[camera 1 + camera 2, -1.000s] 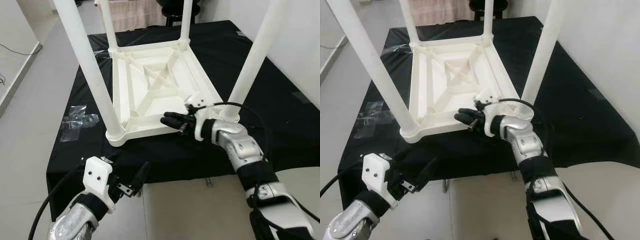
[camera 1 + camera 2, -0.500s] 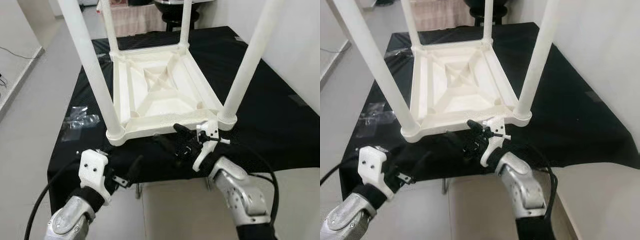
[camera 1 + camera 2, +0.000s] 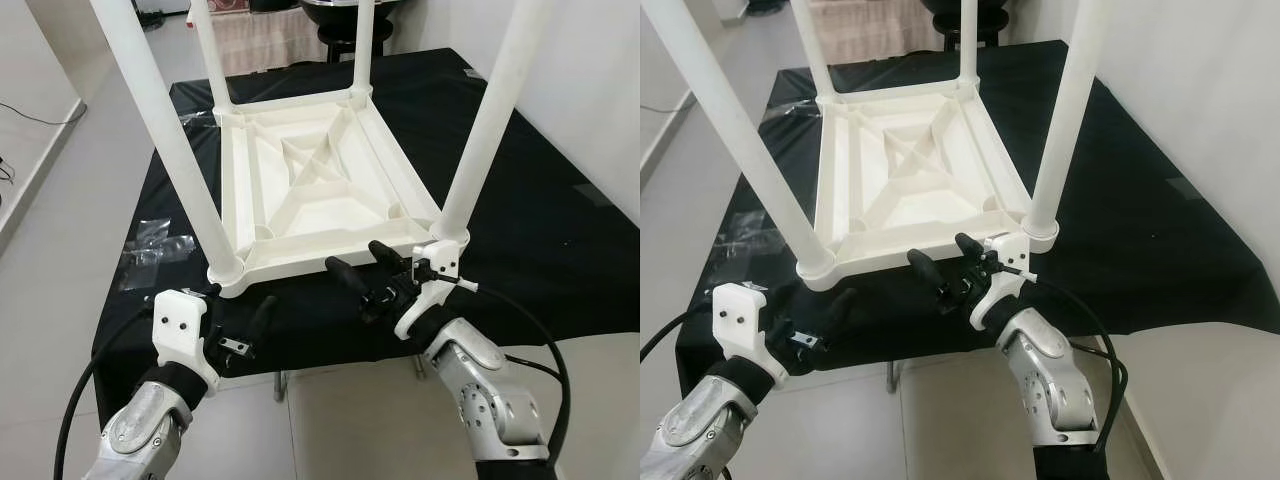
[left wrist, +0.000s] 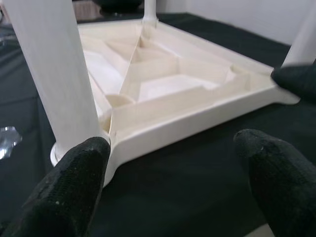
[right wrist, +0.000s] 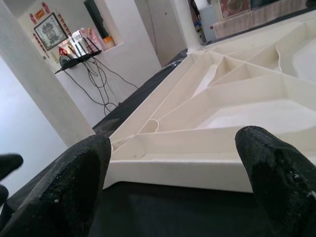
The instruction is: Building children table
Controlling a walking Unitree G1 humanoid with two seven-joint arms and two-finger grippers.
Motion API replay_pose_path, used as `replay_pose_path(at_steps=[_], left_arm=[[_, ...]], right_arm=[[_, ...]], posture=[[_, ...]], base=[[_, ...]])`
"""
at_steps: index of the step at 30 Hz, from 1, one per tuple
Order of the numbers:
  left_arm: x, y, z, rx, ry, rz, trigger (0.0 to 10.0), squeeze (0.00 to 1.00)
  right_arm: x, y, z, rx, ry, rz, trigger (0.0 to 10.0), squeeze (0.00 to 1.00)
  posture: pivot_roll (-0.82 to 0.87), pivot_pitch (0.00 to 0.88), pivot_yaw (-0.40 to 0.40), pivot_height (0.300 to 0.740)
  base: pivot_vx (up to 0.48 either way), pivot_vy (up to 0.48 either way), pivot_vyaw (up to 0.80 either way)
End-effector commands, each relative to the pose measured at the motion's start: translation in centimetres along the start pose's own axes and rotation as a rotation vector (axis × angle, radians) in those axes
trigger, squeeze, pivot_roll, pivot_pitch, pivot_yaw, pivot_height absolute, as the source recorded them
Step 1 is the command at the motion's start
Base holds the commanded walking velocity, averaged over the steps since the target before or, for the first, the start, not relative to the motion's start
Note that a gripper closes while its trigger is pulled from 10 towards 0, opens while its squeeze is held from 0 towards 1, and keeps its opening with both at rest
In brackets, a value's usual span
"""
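Note:
A white plastic children's table (image 3: 320, 190) lies upside down on a black cloth (image 3: 560, 230), its legs pointing up. The near left leg (image 3: 165, 140) and the near right leg (image 3: 490, 110) stand at its front corners. My right gripper (image 3: 362, 266) is open just in front of the table's near rim (image 5: 197, 163), holding nothing. Lower down, my left gripper (image 3: 238, 310) is open over the cloth's front edge, facing the near left corner (image 4: 113, 138). It holds nothing either.
Clear plastic bags (image 3: 155, 245) lie on the cloth left of the table. A white wall (image 3: 600, 80) runs close along the right. Dark furniture (image 3: 345, 15) stands behind the table. Tiled floor (image 3: 60, 220) lies to the left and in front.
My right gripper has drawn back off the table's near rim toward me and has opened. The left gripper has risen a little toward the near left corner. The camera has shifted slightly.

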State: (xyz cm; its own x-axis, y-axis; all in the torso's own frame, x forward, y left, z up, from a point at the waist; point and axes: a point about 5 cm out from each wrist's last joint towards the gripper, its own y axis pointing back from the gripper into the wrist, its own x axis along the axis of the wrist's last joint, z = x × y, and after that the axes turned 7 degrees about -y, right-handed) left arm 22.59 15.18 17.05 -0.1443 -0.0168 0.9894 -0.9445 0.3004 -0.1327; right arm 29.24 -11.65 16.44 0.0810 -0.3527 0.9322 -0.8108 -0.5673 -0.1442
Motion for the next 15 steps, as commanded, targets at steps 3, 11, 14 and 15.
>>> replay_pose_path(at_steps=[3,11,14,15], left_arm=[[-0.2,-0.2,-0.3,0.005,0.004,0.000,10.0,1.00],[-1.0,-1.2,-1.4,0.030,-0.014,-0.005,10.0,1.00],[-1.1,-1.2,-1.4,0.031,-0.017,-0.006,10.0,1.00],[-1.3,-1.2,-1.6,0.038,-0.020,-0.016,10.0,1.00]], right_arm=[[-1.2,-0.1,-0.8,0.010,0.049,-0.043,10.0,0.00],[-1.0,-0.2,0.0,-0.033,0.079,-0.013,10.0,0.00],[-1.0,-0.1,0.0,-0.037,0.079,-0.013,10.0,0.00],[-1.2,0.2,-0.1,-0.043,0.079,-0.023,10.0,0.00]], posture=[[-0.04,0.067,0.076,0.740],[-0.05,0.010,0.093,0.740],[-0.06,0.000,0.097,0.740],[-0.07,0.016,0.094,0.740]], base=[[0.000,0.000,0.00],[0.000,0.000,0.00],[0.000,0.000,0.00],[0.000,0.000,0.00]])
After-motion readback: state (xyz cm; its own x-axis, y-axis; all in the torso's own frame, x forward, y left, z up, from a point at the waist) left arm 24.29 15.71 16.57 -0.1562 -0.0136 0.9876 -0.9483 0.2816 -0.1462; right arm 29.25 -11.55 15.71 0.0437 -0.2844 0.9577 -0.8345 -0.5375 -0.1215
